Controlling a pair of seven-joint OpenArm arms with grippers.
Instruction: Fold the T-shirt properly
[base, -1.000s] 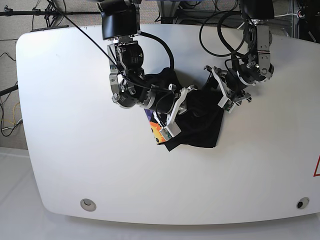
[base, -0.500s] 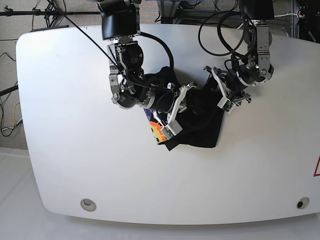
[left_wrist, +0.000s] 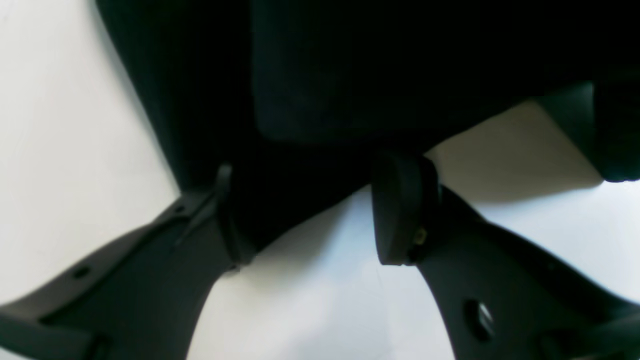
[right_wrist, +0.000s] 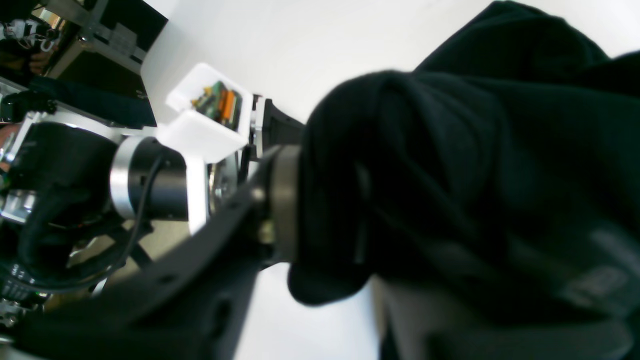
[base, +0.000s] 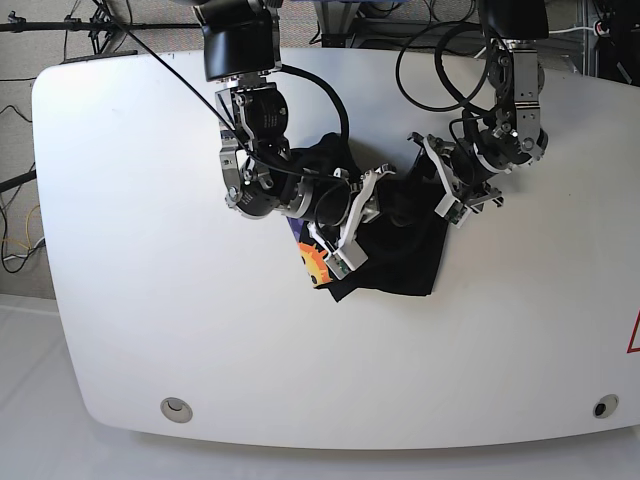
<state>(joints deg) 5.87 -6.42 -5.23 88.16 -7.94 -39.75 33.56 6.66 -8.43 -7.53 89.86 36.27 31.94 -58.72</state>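
The black T-shirt (base: 395, 250) lies crumpled at the middle of the white table (base: 150, 250), with its orange and purple print (base: 314, 262) showing at its left edge. My right gripper (base: 383, 205) is over the shirt's upper left. In the right wrist view, the right gripper (right_wrist: 330, 240) is opening around a thick wad of the T-shirt (right_wrist: 450, 165). My left gripper (base: 422, 185) is at the shirt's upper right. In the left wrist view the left gripper (left_wrist: 315, 215) is open, with an edge of the T-shirt (left_wrist: 350, 75) hanging between its fingers (left_wrist: 400, 220).
Both arms reach in from the table's far edge, with cables (base: 430, 60) looping behind them. Two round holes (base: 176, 407) (base: 601, 407) sit near the front edge. A red mark (base: 634, 335) is at the right edge.
My right gripper has shifted slightly right with the fabric, pulling the printed edge a little. The left arm has barely moved.
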